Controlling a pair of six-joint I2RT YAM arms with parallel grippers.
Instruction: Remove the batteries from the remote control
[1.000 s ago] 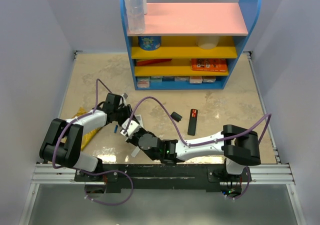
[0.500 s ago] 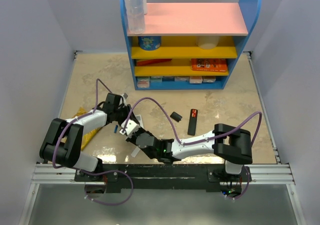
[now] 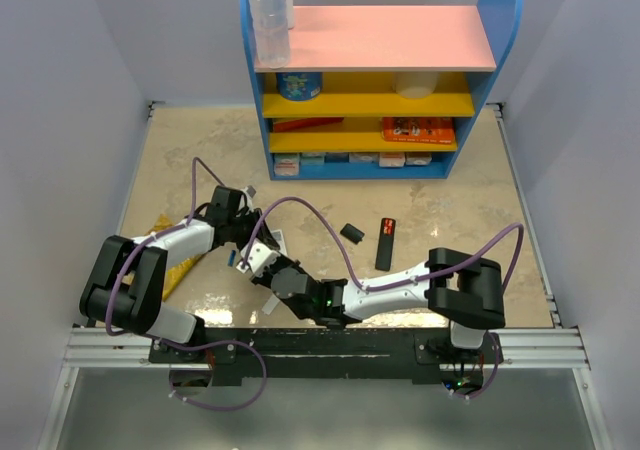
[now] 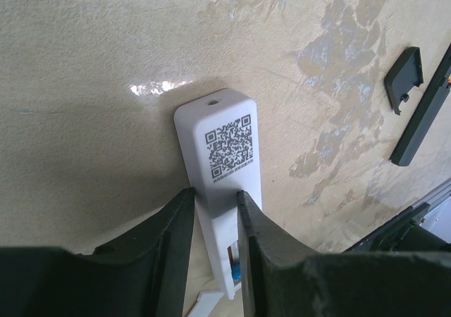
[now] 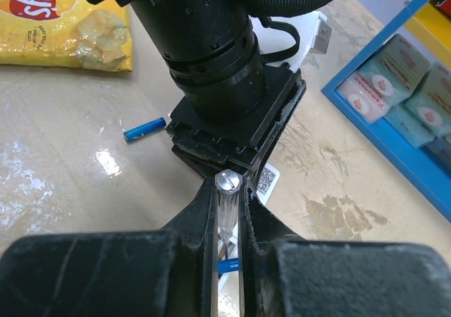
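One blue battery (image 5: 144, 129) lies loose on the table (image 5: 63, 162) at ten o'clock from the right gripper (image 5: 227, 187), which is clenched on a thin grey stick (image 5: 227, 211). The left gripper (image 4: 215, 197) grasps the white remote (image 4: 225, 141); a second blue battery (image 4: 236, 268) shows in its six o'clock end. A yellow chips bag (image 5: 63, 28) lies beyond the loose battery.

yellow chip bag (image 5: 63, 28), blue shelf (image 3: 507, 25)

Beige mottled bench (image 3: 450, 220): blue shelf unit (image 3: 360, 174) far edge, chip bag (image 5: 63, 21) left, loose blue battery (image 5: 144, 129), white remote (image 4: 224, 155), black remote (image 3: 386, 243), black cover (image 3: 352, 233).
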